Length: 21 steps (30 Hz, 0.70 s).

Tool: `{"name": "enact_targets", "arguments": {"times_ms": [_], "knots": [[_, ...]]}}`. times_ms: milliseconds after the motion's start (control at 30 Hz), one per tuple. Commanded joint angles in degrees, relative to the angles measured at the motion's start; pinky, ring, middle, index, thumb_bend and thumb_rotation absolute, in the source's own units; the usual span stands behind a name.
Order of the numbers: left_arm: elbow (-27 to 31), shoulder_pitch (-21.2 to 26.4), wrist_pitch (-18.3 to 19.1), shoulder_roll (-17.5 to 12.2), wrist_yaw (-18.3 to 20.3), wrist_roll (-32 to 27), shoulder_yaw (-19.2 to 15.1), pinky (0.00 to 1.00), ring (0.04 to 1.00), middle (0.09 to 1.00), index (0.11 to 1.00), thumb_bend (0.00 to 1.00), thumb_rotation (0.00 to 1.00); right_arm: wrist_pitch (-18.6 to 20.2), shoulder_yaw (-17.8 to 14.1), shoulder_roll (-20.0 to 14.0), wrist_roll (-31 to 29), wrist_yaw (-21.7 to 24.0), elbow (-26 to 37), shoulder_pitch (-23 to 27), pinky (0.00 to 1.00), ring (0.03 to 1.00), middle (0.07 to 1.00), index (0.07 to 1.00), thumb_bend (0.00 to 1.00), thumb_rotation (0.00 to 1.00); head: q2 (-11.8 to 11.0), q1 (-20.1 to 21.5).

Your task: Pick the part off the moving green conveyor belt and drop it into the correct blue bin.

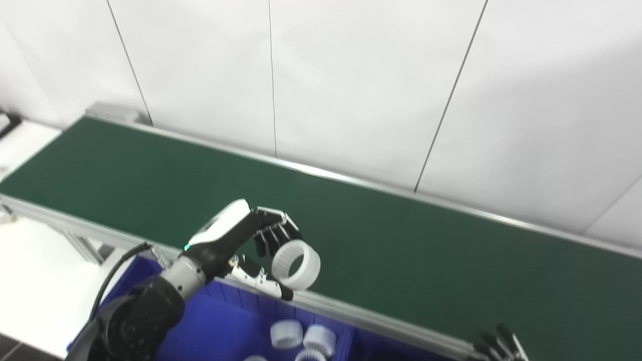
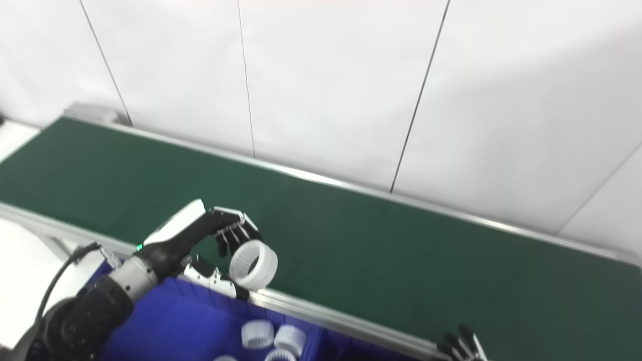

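While the left hand [image 1: 251,240] pinched the white ring [image 1: 296,264] between fingers and thumb, it hung over the conveyor belt's [image 1: 401,245] near rail.

left hand [image 1: 241,235]: white shell, black fingers [image 1: 275,235] | silver wrist | black cable

Behind the far edge we see a white panelled wall [image 1: 361,85], split by thin dark seams that run down at slight angles. At the far left corner a small grey housing [image 1: 113,111] sits against the foot of the wall. Along the left edge a white surface [image 1: 22,138] shows, with a dark object [image 1: 7,125] at its far end, too cropped for us to identify.
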<state>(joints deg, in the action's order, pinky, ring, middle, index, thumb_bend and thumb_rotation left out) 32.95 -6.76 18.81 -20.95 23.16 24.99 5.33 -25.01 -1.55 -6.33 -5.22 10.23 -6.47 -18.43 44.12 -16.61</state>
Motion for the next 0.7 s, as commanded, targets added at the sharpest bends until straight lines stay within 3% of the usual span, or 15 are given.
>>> {"name": "enact_targets", "arguments": {"times_ms": [0,233,667], "knots": [[1.72,-0.15,-0.05,-0.44,-0.39,-0.54,-0.02,0.36,0.455,0.511,0.489,0.48,0.0,-1.87,-0.86,-0.7,-1.86,0.58,2.55,0.09,0.73,0.786,0.83,0.918,0.63,0.88,0.98,-0.61],[1.07,-1.79,0.03,-0.22,-0.66,-0.52,0.73,0.37,0.452,0.511,0.485,0.48,0.0,-1.3,-1.33,-1.96,-3.83,0.91,3.14,0.43,0.71,0.769,0.81,0.889,0.69,0.84,2.54,-1.45],[-5.23,-3.15,-1.54,1.01,-3.48,3.91,3.37,0.43,0.458,0.499,0.472,0.48,0.0,-1.18,-1.32,-2.3,-3.65,0.57,3.31,0.28,0.68,0.748,0.794,0.874,0.72,0.82,2.3,-1.0]]}}
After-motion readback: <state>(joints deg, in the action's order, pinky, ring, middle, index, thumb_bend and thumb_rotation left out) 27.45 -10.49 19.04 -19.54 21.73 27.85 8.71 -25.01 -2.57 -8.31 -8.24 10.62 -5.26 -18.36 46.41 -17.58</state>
